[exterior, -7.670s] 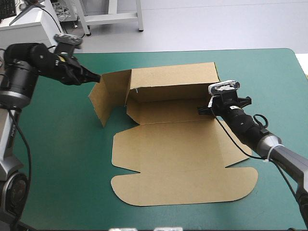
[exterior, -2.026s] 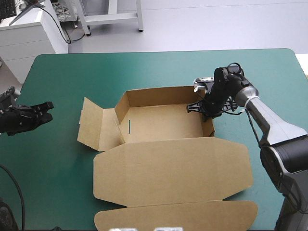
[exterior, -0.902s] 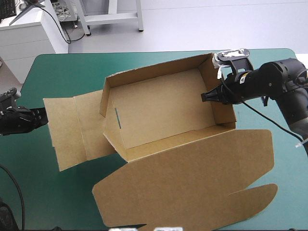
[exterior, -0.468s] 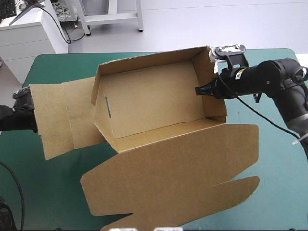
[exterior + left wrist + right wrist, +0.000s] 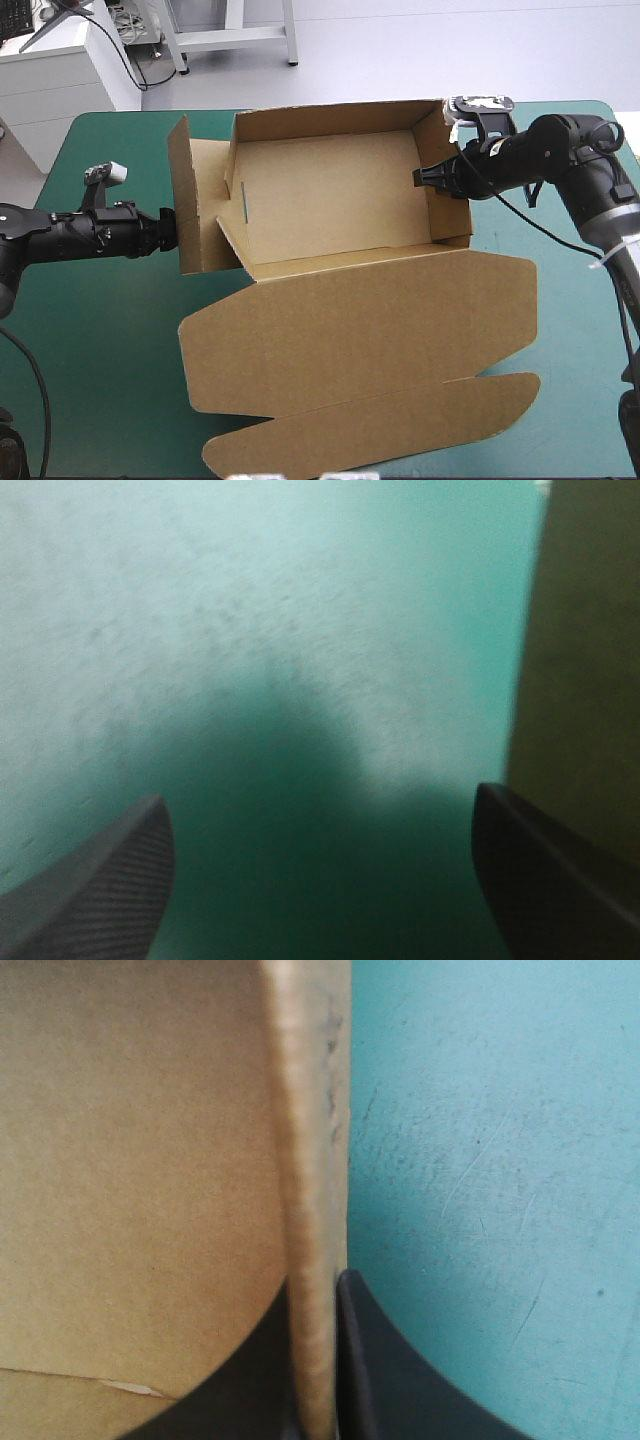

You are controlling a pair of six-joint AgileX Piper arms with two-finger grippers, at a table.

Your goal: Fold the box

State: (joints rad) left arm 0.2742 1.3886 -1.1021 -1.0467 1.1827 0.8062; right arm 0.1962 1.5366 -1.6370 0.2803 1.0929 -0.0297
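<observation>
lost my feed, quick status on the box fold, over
Left gripper open, beside the raised left flap. Right gripper shut on the box, right wall. Tray part formed, left side still open, lid flat. Nothing seen in the way.

Wall edge of brown box [image 5: 140,1140] nipped in right hand [image 5: 318,1285]; teal-green cover [image 5: 490,1160] beside wall.

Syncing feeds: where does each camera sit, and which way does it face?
High view: above and behind the robot, facing forward and down at the box on the cover; left tool and right tool show.
Left wrist view: above that wrist, along the open left tool toward cover, box beside it.
Right wrist view: above that wrist, along the right tool shut on the box's wall.
All share box and cover.
</observation>
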